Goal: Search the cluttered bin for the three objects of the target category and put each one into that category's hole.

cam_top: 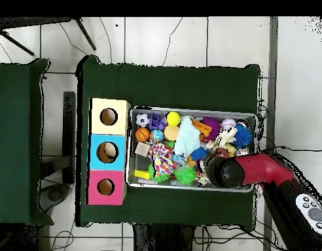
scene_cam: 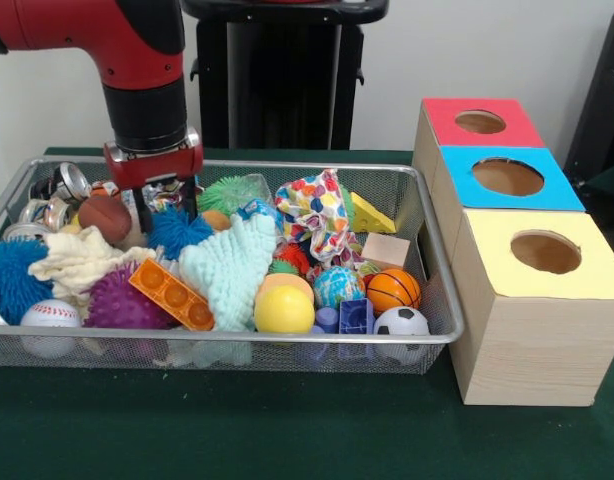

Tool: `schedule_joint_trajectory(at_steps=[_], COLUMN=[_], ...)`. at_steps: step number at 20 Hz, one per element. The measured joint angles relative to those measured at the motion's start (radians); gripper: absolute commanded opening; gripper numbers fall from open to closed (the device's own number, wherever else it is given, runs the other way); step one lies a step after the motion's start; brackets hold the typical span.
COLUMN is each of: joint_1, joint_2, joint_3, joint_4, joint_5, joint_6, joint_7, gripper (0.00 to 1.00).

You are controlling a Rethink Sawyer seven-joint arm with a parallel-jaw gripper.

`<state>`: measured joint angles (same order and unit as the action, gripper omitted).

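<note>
In the front view, farthest to the left of the gripper, a blue spiky ball and a baseball lie at the end of the wire bin, a shallow silver mesh tray packed with toys. Shiny metal cans sit behind them. Nearer in are a cream cloth and a purple spiky ball. A brown ball is just beside the gripper. The gripper hangs from the red and black arm and reaches down into the clutter; it is open and holding nothing. Just below it lies a second blue spiky ball, with an orange studded brick in front of that. To its right come a green spiky ball, a mint cloth, a yellow ball and a spotted cloth. Further right are a yellow wedge, a basketball and a soccer ball. Well to the right, outside the bin, stand three wooden boxes, each with a round hole on top: the red box, the blue box and the yellow box. In the overhead view, something pale shows inside the blue box's hole.
</note>
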<state>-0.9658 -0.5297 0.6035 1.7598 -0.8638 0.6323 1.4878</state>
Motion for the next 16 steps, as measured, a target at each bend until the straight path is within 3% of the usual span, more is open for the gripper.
schedule_joint_trajectory(at_steps=[16], joint_1=[-0.013], joint_2=[0.056], joint_3=[0.015], joint_4=[-0.03], joint_5=[0.0], joint_6=[0.0], joint_7=[0.0], gripper=[1.0])
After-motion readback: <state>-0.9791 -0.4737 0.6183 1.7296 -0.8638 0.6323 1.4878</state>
